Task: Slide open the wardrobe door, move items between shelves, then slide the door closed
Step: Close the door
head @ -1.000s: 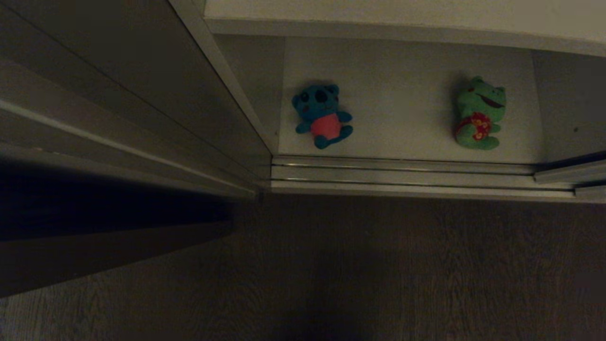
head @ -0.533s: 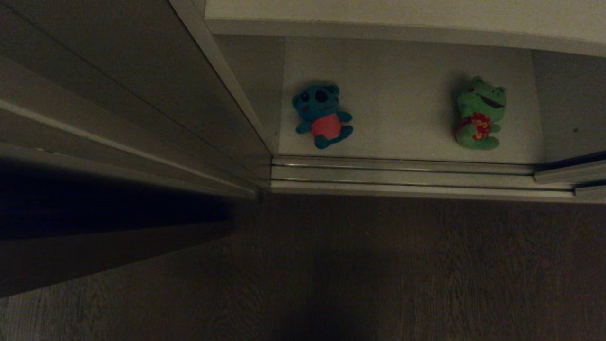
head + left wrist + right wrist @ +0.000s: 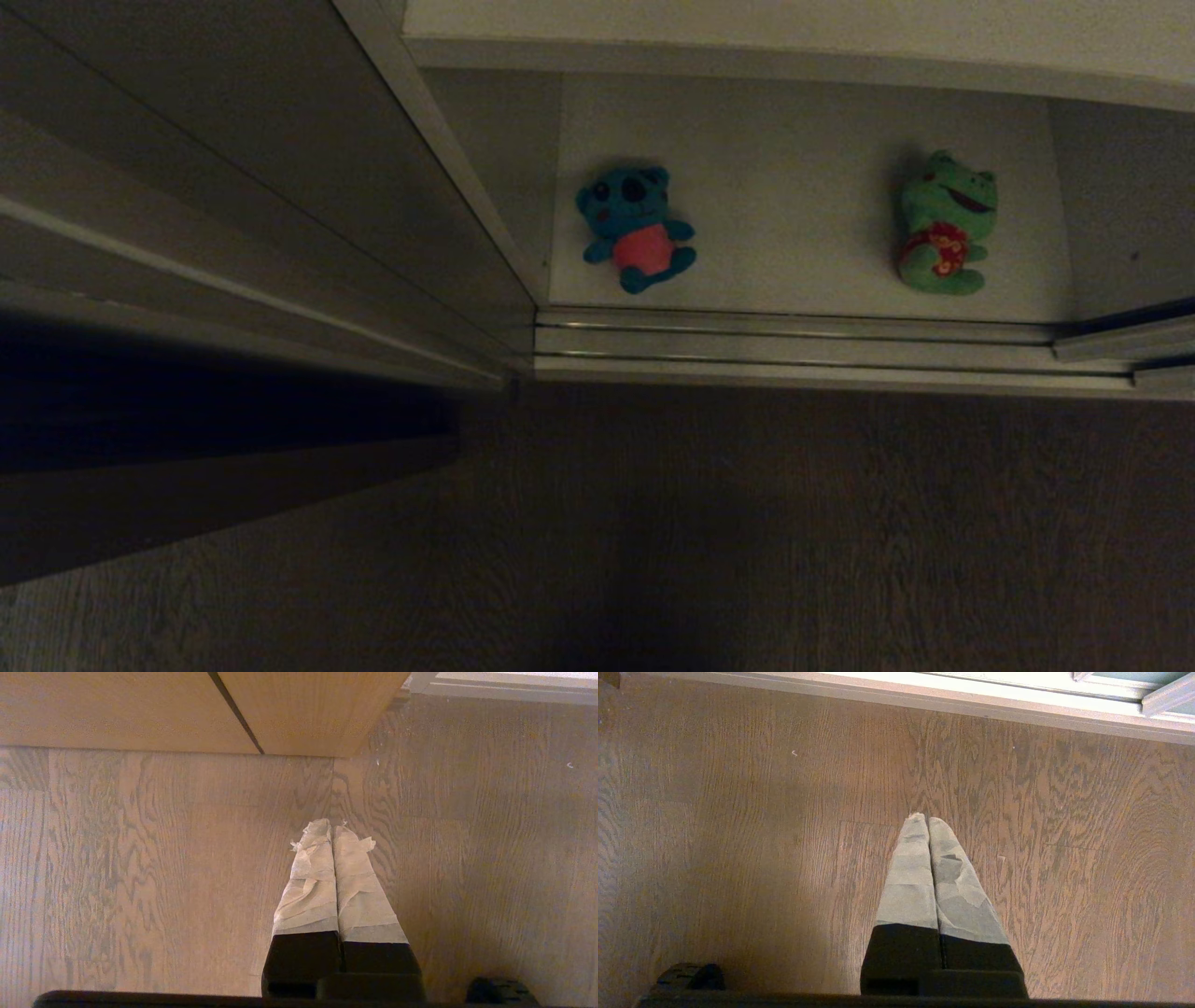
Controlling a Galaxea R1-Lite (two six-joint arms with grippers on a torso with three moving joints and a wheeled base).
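On the white bottom shelf [image 3: 794, 187] of the wardrobe, the two plush toys are lying well apart from each other. The teal-blue bear [image 3: 636, 228] with the red belly is resting on its back toward the left of the shelf, near the front edge, its head pointing to the far side. The green frog [image 3: 943, 224] in red patterned clothing is lying toward the right, also face up, head to the far side. Just in front of both, the pale sliding track [image 3: 794, 345] is running left to right along the near edge of the shelf, meeting the dark wooden floor [image 3: 747, 523]. To the right, the sliding wardrobe door [image 3: 280, 168] is standing slid aside, leaving the shelf exposed; a second door's corner [image 3: 1125, 345] is peeking into the track at the far right.

Neither arm is showing in the head view. In the left wrist view, the left tool [image 3: 332, 828] is slanting down over the floor, its tape-wrapped fingers [image 3: 310, 877] pressed together with nothing between them, near a light wooden panel [image 3: 187, 709]. In the right wrist view, the right tool [image 3: 927, 820] is pointing down at the floor in the same manner, its taped fingers [image 3: 910, 877] pressed together and empty, with the wardrobe's pale track on the far side
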